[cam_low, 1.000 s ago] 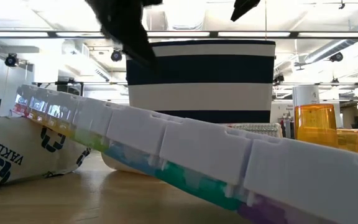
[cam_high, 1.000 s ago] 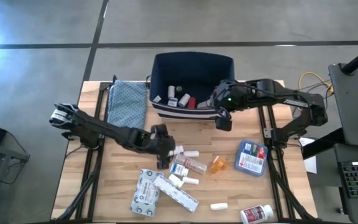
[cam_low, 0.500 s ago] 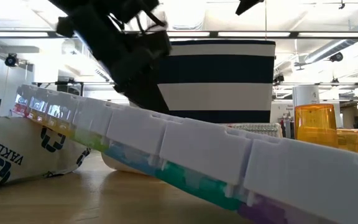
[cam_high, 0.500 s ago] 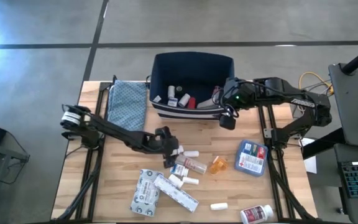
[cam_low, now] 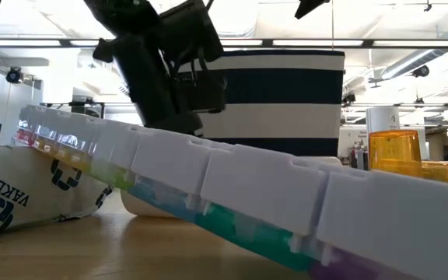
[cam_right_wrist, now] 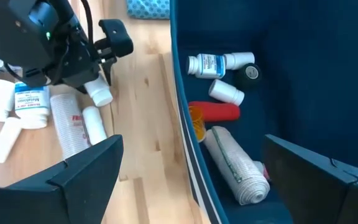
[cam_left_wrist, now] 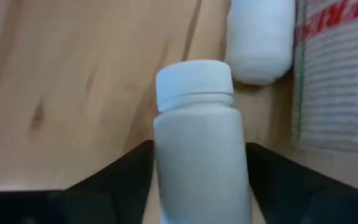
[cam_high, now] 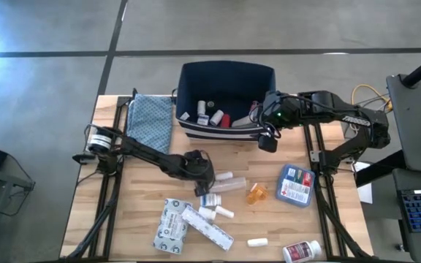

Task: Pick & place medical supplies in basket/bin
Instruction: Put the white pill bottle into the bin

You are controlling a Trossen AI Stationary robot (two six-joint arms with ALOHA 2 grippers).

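Note:
A white pill bottle (cam_left_wrist: 201,155) stands between the fingers of my left gripper (cam_high: 205,181), which is low over the loose supplies at mid-table; the right wrist view shows that bottle (cam_right_wrist: 99,92) too. Beside it lie a small white vial (cam_high: 224,177) and a clear carton with red print (cam_high: 229,186). The navy striped basket (cam_high: 225,131) stands at the far edge; white bottles, a red tube (cam_right_wrist: 219,112) and a gauze roll (cam_right_wrist: 235,165) lie on its floor. My right gripper (cam_high: 266,137), open, hangs over the basket's near right corner. My left gripper pinches the white pill bottle by its body (cam_left_wrist: 197,180) between the two fingers (cam_left_wrist: 132,171). The fingers lie along the bottle, slanting down from the table's left. Its capped end (cam_left_wrist: 194,84) sticks out past the fingertips. Whether the bottle is off the table I cannot tell.
A folded teal cloth (cam_high: 150,120) lies left of the basket. Near the front are a grey carton (cam_high: 170,225) and a long pill organiser (cam_high: 207,226), which fills the low view. To the right lie an orange vial (cam_high: 256,193), a blue-and-red packet (cam_high: 296,184) and a red-labelled bottle (cam_high: 302,252).
My left gripper has moved toward the table's right and come down among the loose supplies, onto the white pill bottle. The clear carton with red print has shifted slightly beside it. My right gripper edged toward the right early on, then kept still.

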